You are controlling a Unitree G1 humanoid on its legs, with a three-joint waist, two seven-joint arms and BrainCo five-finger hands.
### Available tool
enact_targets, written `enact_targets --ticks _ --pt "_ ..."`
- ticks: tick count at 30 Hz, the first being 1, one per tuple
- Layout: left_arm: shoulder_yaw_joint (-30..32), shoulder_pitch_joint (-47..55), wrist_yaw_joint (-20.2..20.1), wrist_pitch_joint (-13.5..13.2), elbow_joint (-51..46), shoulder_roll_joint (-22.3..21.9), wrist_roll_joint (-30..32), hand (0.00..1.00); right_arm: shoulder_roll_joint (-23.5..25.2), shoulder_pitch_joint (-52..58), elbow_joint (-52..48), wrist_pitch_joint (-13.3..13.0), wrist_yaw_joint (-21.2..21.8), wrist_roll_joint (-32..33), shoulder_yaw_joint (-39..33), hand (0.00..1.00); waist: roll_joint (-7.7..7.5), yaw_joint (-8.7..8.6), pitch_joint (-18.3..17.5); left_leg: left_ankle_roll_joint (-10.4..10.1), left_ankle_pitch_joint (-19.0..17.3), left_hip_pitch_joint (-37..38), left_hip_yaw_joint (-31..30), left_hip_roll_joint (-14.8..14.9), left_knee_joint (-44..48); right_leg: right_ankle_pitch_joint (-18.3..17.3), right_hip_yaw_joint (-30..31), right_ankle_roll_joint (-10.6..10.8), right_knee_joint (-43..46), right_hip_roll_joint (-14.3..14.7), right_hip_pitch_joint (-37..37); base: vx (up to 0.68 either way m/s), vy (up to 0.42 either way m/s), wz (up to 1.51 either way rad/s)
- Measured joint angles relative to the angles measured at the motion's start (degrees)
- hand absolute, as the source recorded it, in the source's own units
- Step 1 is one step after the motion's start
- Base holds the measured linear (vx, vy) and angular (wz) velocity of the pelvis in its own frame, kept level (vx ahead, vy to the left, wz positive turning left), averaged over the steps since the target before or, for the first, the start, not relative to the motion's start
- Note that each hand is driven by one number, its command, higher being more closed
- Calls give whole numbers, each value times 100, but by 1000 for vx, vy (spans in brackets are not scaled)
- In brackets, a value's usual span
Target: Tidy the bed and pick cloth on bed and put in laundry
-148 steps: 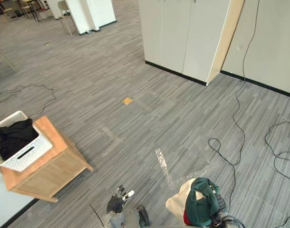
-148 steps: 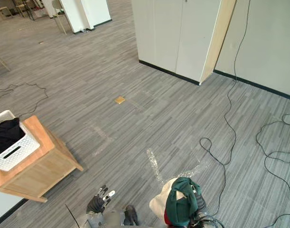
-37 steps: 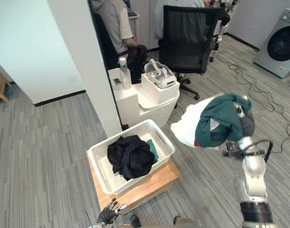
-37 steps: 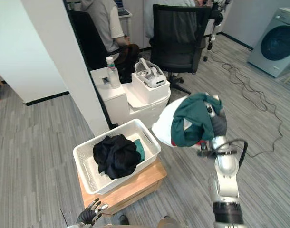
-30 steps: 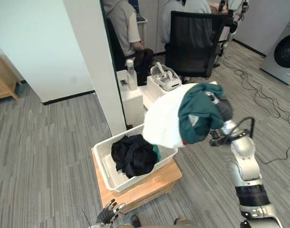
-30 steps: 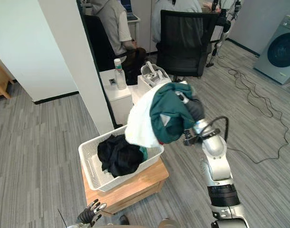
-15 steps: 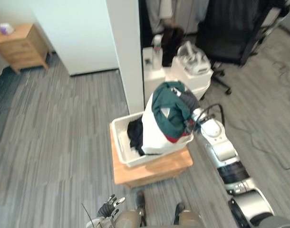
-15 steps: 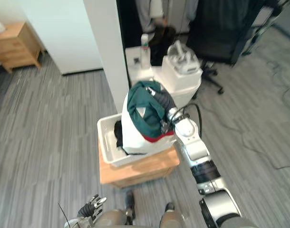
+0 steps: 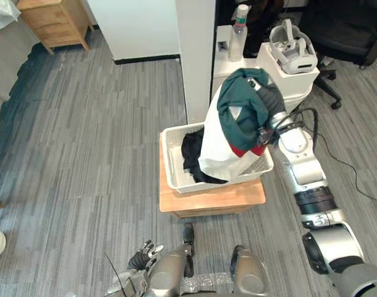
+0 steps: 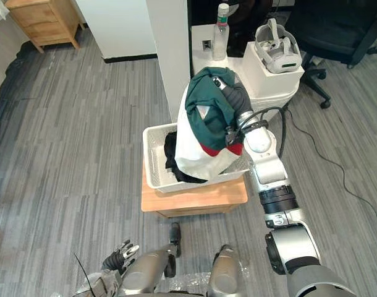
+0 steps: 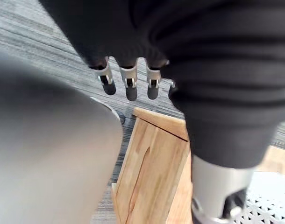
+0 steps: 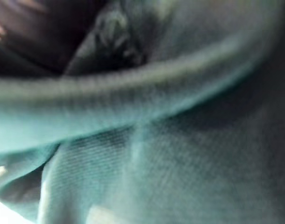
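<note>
A: The right hand is out over the white laundry basket, and the cloth bundle is draped right over it, green on top with a red edge.

B: Is it clenched on that bundle?

A: Cannot tell. The cloth covers the front of the hand, and its own wrist view shows green fabric pressed close.

B: Where does the cloth hang?

A: The white part drops straight below the hand into the basket, beside a black garment already lying inside. Whether it touches the bottom, I can't say.

B: And under the basket?

A: A low wooden stand, directly beneath the hand's load.

B: The left hand?

A: Down low at the robot's side, well apart from the basket. Its fingers are straight and relaxed, grasping nothing, with the stand's wooden side just past them.
</note>
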Motion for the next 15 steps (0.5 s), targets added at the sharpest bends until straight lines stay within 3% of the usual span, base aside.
enact_targets --ticks 7,12,15 --pt "-72 -72 108 -99 18 -124 -140 0 36 6 43 73 38 -55 217 100 255 10 142 -17 251 -51 40 72 -290 22 -17 25 26 87 -189 46 -30 -5" --pt "-212 -124 105 -117 -1 -166 -228 0 78 -37 401 148 -86 -300 233 100 451 28 254 41 376 -320 -92 -61 -332 -208 -153 45 453 -100 -576 70 -13 17" --pt "-392 -278 100 -105 -9 -188 -231 0 12 -303 904 335 -169 -570 307 100 648 154 354 30 389 -470 -110 -134 -337 -327 -158 38 716 -197 -827 27 -29 7"
